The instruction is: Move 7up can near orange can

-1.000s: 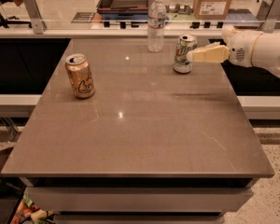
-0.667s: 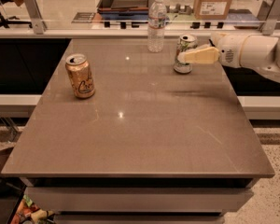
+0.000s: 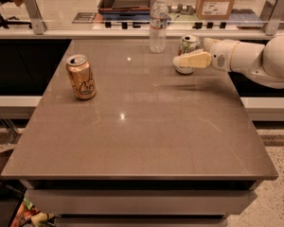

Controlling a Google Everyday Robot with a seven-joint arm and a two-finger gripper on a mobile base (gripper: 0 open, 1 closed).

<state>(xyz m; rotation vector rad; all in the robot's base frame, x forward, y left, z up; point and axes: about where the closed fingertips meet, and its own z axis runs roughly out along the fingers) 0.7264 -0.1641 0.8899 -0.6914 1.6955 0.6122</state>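
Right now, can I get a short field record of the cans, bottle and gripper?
target: white and green 7up can, upright, far right of the brown table
goal: golden-orange metallic can, upright, left side, well apart from target
other: clear plastic water bottle, upright, far edge
robot: cream gripper, at the 7up can, reaching from the right
task state: not yet done

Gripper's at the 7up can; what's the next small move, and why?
Probably take firm hold of the 7up can, then carry it: the gripper is right at it, and the orange can stands far off across the table.
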